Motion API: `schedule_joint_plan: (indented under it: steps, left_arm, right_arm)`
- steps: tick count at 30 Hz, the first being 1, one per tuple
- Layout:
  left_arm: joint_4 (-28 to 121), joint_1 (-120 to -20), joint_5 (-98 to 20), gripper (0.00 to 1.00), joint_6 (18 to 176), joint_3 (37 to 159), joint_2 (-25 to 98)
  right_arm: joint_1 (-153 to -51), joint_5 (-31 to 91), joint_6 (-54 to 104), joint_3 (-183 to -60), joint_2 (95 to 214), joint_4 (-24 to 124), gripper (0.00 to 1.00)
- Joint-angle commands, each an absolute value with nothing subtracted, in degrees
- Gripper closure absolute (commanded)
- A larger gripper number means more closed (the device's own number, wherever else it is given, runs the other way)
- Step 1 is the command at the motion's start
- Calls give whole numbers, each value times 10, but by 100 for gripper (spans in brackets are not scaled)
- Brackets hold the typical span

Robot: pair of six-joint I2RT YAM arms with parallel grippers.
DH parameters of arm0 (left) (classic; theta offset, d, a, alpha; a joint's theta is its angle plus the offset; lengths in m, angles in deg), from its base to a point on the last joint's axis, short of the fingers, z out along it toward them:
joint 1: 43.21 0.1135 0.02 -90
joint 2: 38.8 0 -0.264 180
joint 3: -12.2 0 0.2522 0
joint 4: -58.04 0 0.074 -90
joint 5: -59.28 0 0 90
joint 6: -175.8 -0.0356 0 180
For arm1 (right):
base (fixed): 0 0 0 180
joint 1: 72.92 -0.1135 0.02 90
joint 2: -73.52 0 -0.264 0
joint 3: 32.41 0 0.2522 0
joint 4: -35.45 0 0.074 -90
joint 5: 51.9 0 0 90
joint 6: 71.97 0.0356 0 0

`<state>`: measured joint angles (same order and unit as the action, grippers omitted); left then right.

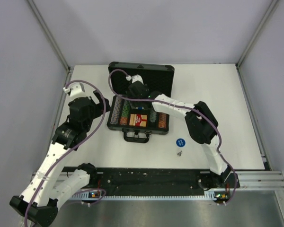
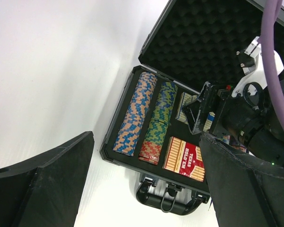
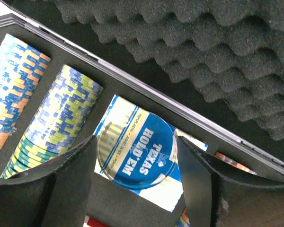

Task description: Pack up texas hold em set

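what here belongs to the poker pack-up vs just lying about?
Job: black rectangular hard case, multicoloured chip rows, red card box, blue card box, round clear-blue button in the right gripper, loose blue round button, small triangular piece.
Not job: white table, purple cables, black base rail.

Lid foam (image 3: pixel 217 56) matt charcoal, rough egg-crate texture; round button (image 3: pixel 136 153) clear glossy plastic; blue card box (image 3: pixel 114 111) and red card box (image 2: pixel 183 158) glossy printed card; chips (image 2: pixel 135 113) smooth, dull-finished stripes; handle (image 2: pixel 168 196) shiny black plastic; table (image 1: pixel 217 104) smooth matt white.
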<state>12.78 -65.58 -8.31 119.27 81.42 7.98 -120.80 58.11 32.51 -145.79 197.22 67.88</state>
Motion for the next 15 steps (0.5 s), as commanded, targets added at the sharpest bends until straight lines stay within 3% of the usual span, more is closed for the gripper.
schedule_joint_plan:
  steps: [1, 6, 15]
  left_arm:
    - [147, -654, -73, 2, 1188, 817, 83]
    - [147, -653, -80, 2, 1195, 817, 86]
    - [155, -651, -77, 2, 1192, 825, 84]
  right_arm:
    - [-1209, 604, 321, -1488, 1989, 683, 30]
    - [-1210, 625, 338, -1500, 1941, 711, 9]
    - [-1210, 624, 367, -1459, 1812, 785, 7]
